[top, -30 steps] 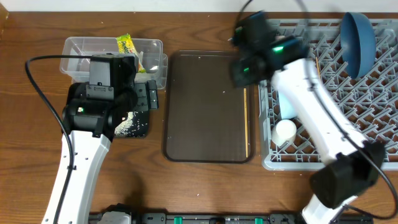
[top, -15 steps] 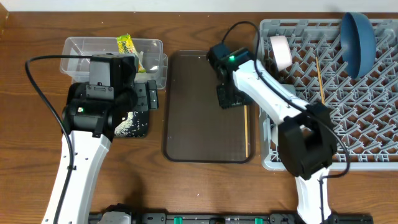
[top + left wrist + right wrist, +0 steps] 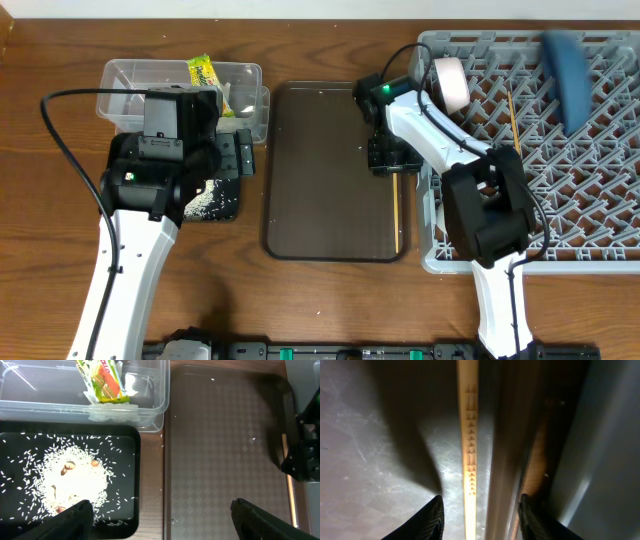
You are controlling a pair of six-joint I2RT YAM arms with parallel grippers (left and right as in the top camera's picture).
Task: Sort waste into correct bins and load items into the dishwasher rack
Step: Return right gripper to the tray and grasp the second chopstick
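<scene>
While the right gripper (image 3: 479,517) holds its two dark fingers (image 3: 431,519) apart, a wooden chopstick (image 3: 469,455) lies lengthwise between them, touched by neither tip. It rests along the right rim of the dark brown serving tray (image 3: 320,170) at mid-worktop. The wrist points straight down, and the right arm folds back over the grey dishwasher rack (image 3: 590,200), which fills the worktop's right side. A blue bowl (image 3: 450,82) and a second chopstick (image 3: 514,118) sit in the rack toward the far edge.

The left gripper (image 3: 162,515), fingers wide apart and empty, hangs over the black tray (image 3: 138,460) of rice scraps (image 3: 75,480) near the left edge. Beyond it, toward the far-left corner, the clear tub (image 3: 160,405) holds the snack wrapper (image 3: 102,380) and tissue (image 3: 112,410).
</scene>
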